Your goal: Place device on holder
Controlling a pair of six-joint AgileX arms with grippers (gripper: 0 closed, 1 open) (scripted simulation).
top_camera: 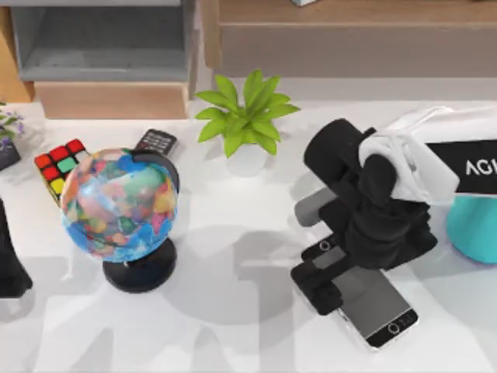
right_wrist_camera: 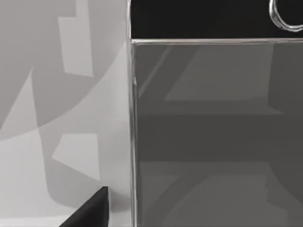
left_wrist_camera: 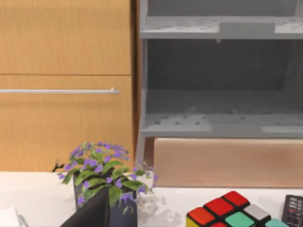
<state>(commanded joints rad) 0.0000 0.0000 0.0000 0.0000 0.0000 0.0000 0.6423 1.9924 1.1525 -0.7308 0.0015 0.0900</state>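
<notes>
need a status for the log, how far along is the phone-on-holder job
Early stage. Done: the right gripper has reached the smartphone, which lies flat on the table. In hand: lining up the grasp; whether the jaws have closed is unclear. Left: lifting and placing it. The left arm is parked at the table's left edge.

A white tabletop (top_camera: 233, 326) carries a globe (top_camera: 120, 206) on a black stand, a Rubik's cube (top_camera: 60, 162), a black keypad gadget (top_camera: 158, 141), a potted green plant (top_camera: 247, 118), a purple-flowered plant (left_wrist_camera: 102, 177), a teal object (top_camera: 475, 227) at right, and a smartphone (top_camera: 373, 303) lying flat.
</notes>
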